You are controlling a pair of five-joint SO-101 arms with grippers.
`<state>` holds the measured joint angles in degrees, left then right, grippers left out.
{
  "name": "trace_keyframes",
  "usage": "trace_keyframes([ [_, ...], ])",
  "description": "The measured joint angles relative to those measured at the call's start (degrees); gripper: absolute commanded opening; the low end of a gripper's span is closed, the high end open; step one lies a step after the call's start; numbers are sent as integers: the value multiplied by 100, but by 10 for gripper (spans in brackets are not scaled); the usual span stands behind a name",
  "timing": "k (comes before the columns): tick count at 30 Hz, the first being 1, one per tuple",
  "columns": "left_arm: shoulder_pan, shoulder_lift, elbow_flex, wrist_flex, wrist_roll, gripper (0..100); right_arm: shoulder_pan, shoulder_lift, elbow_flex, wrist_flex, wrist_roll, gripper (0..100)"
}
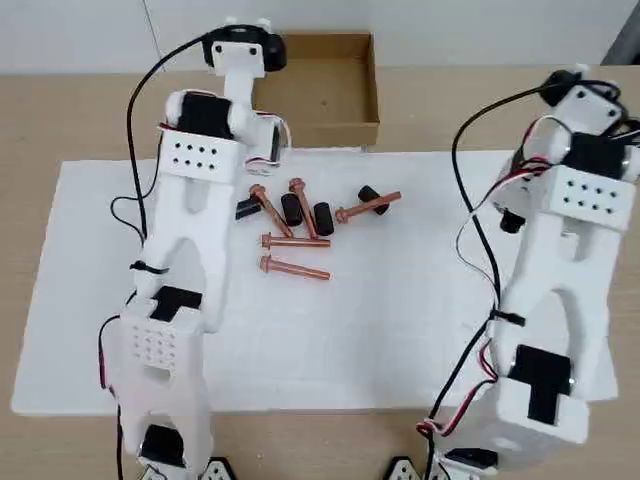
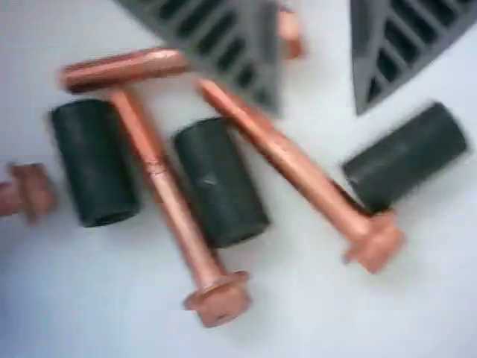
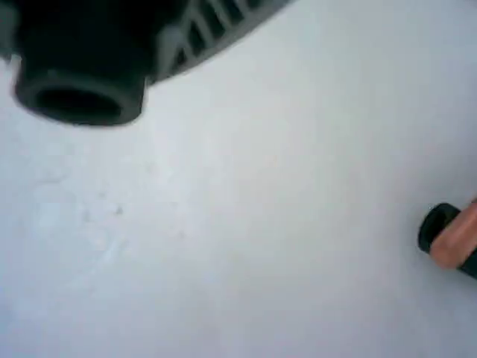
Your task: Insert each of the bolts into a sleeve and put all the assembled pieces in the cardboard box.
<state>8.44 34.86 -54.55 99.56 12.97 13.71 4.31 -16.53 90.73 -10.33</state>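
One sleeve [image 3: 78, 93] (black) tight in the right hand [image 3: 112, 45], left hand [image 2: 313, 104] spread above bolts [image 2: 168, 201]

Left arm stretched forward, left gripper [image 2: 314, 93] low, pointing down, jaws apart. Right arm stretched forward, right gripper [image 3: 145, 52] clamping sleeve [image 3: 78, 82].

Left arm [image 1: 185, 230]: white moulded shell, forked links, black servo blocks [image 1: 205, 112] at the joints, panels [image 1: 200, 155] pierced by rows of small round holes, a thin black cable [image 1: 133, 120] looping along its outer side, a black tie round the lower link.
Right arm [image 1: 565, 270]: same white shell, black servos and perforated panel; black cable plus red and white wires near the base.
Left gripper [image 2: 314, 108]: jaws dark grey, wedge-shaped, slotted.
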Motion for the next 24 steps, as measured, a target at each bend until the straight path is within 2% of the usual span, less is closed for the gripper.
trace_keyframes([
  [3,105,-475,580,0,501,53,-9,-62,0,0,97,4],
  [10,378,-1538,2435,9,2330,332,0,-62,0,0,132,4],
  [19,1187,-2541,4334,0,4202,348,9,-62,0,26,132,4],
  [24,1222,-2374,4492,-9,4484,347,9,-62,0,26,132,4],
])
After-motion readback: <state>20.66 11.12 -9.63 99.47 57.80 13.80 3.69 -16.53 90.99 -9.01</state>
